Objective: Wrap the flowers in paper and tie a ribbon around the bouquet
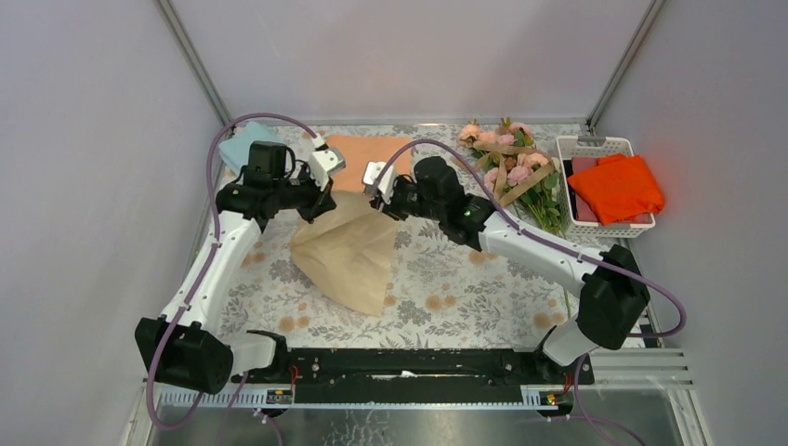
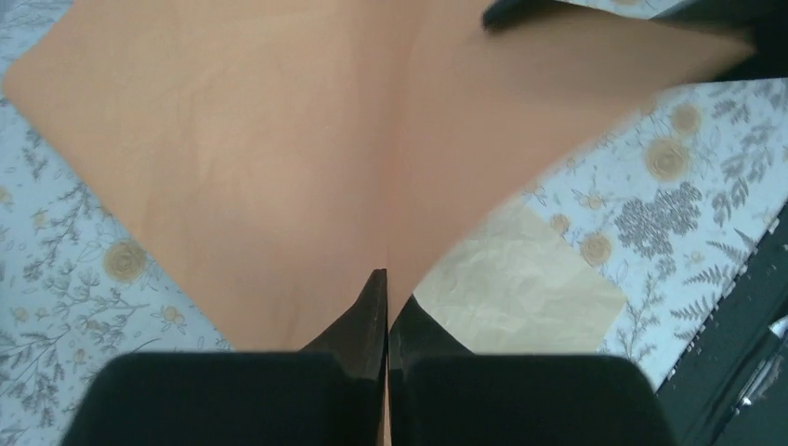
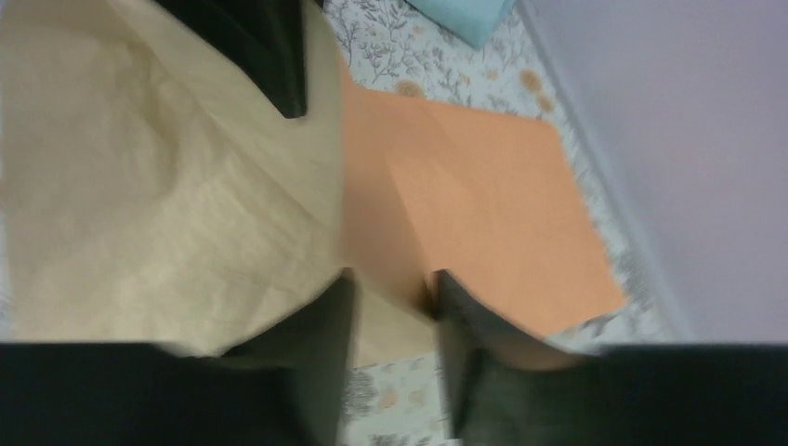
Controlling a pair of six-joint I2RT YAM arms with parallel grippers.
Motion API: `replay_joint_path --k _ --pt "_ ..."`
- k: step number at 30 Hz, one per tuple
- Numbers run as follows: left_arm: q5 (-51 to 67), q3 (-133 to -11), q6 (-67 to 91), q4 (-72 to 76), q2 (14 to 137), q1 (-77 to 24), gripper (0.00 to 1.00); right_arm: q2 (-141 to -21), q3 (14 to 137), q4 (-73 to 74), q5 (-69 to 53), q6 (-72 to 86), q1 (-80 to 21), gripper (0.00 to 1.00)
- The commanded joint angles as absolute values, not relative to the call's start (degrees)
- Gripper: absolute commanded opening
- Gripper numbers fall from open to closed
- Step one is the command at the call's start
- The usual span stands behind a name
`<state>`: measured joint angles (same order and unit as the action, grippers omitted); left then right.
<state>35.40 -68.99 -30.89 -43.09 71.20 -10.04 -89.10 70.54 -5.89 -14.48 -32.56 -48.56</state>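
So, my left claw (image 2: 387, 290) is pressed together on the paper (image 2: 279, 158), with the sheet's edge caught in the seam between its tips. From there the peach-orange sheet fans out over most of the left wrist view. My right claw (image 3: 393, 299) stands partly spread just beside the same sheet, and I see nothing gripped in it. From above, the paper hangs as a slack tent at the centre of the desk (image 1: 446, 279) with its lower corner resting on the surface; the face seen there reads paler tan and crinkled. I judge it very light, limp and easy to crease or tear, so a hold at an edge or corner, with the two claws well apart, should keep it spread. The same sheet's peach face (image 1: 372, 149) lies flat at upper centre. The flowers (image 1: 506, 153), pink roses on green stems, lie at upper right beside a white basket (image 1: 595, 142), with the ribbon (image 1: 522, 183) draped across them.
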Motion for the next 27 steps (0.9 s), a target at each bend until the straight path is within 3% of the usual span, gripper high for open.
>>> replay_joint_path --k 1,4,5,9,14,18,23,27 --pt "30.5 -69.0 -21.6 -34.1 71.3 -10.2 0.0 -84.7 72.1 -8.1 -12.7 -19.5 -44.1 0.59" --pt "25.7 -69.1 -11.4 -28.3 71.1 -6.0 0.0 -82.1 69.1 -10.5 -12.1 -6.8 -38.4 0.97" --pt "26.9 -68.9 -7.0 -25.7 70.7 -2.7 0.0 -81.5 67.7 -11.6 -12.0 -2.1 -36.3 0.99" --pt "31.8 -67.3 13.0 -14.1 70.9 14.7 0.0 -82.2 64.2 -9.5 -7.4 13.5 -29.4 1.0" --pt "30.9 -60.5 26.3 -8.1 77.4 29.6 0.0 -87.4 63.3 -4.8 -8.9 12.8 -28.7 0.95" --pt "32.8 -58.0 27.4 -10.8 87.0 36.3 0.0 -87.3 58.6 -11.2 -19.8 2.2 -31.7 0.91" --pt "31.4 -54.5 28.3 -11.5 92.8 39.3 0.0 -90.1 55.4 -11.2 -17.2 -29.7 -47.4 0.94" --pt "31.9 -52.5 28.7 -10.6 92.9 39.3 0.0 -94.2 49.6 -28.2 -22.6 -38.6 -52.6 0.99"
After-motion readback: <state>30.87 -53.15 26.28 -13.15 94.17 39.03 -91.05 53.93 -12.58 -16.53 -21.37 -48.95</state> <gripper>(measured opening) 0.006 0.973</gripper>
